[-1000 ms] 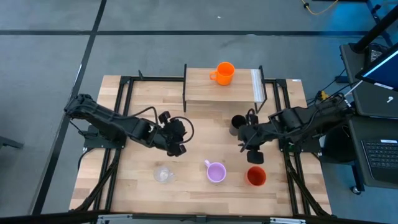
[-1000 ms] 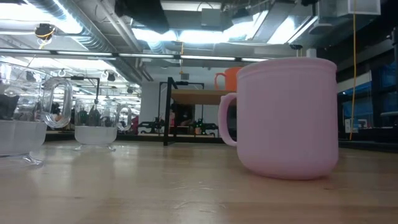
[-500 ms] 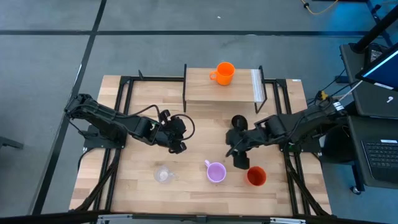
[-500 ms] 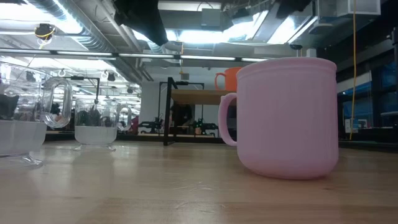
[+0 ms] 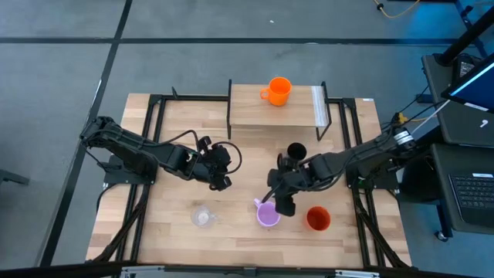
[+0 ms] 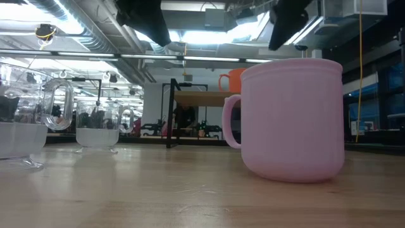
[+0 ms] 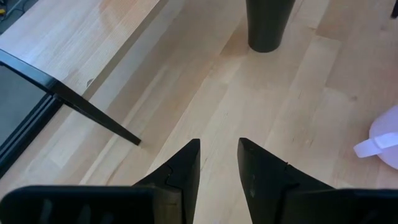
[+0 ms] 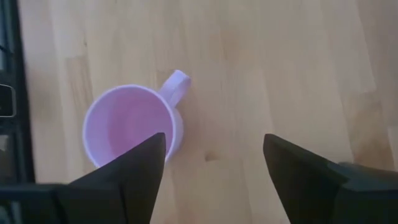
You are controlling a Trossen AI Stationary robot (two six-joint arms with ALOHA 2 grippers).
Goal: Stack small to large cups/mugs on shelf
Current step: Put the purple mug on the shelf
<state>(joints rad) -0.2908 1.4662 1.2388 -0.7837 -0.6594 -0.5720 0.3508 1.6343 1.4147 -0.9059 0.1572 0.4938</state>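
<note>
An orange mug stands on the shelf at the table's far side. A black cup stands on the table in front of the shelf. Along the near side stand a clear tumbler, a lilac mug and a red-orange cup. My right gripper hangs wide open above the lilac mug, a little to the side of its handle, touching nothing. My left gripper hovers over bare table left of centre, fingers slightly apart with nothing between them.
The shelf's black posts stand at its ends, and the black frame rails stand along the table's sides. In the low view the lilac mug fills the right and clear glassware the left. Bare wood lies between tumbler and mug.
My right gripper has gone down and toward the table's near-left, from beside the black cup to above the lilac mug, and now shows at the top of the low view. The cups have stayed in place.
</note>
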